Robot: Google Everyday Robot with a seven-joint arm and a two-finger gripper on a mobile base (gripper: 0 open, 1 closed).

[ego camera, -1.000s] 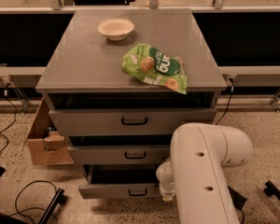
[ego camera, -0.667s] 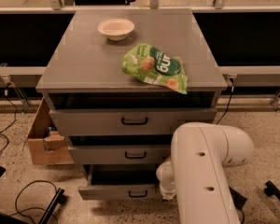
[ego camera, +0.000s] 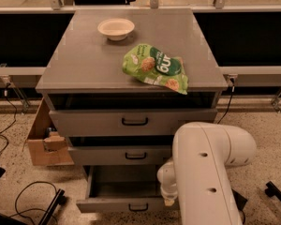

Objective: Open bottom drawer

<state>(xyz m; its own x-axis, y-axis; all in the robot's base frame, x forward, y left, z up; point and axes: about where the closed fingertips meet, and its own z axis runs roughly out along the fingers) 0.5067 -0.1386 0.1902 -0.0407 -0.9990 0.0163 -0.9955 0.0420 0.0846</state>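
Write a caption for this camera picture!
Gripper by the front of the open bottom drawer; snack bag and bowl above.

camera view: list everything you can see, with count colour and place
cabinet: 1, grey, centre of the view
top drawer: 1, grey with a black handle, under the cabinet top, slightly open
middle drawer: 1, grey with a black handle, below the top drawer
bottom drawer: 1, grey with a plain grey inside, lowest, open
bowl: 1, cream, rear left of the cabinet top
snack bag: 1, green, front right of the cabinet top, reaching past its front edge
cardboard box: 1, brown, on the floor left of the cabinet
cables: several, black, on the floor at lower left
arm: 1, white, lower right foreground
gripper: 1, white, by the bottom drawer's front right, largely hidden
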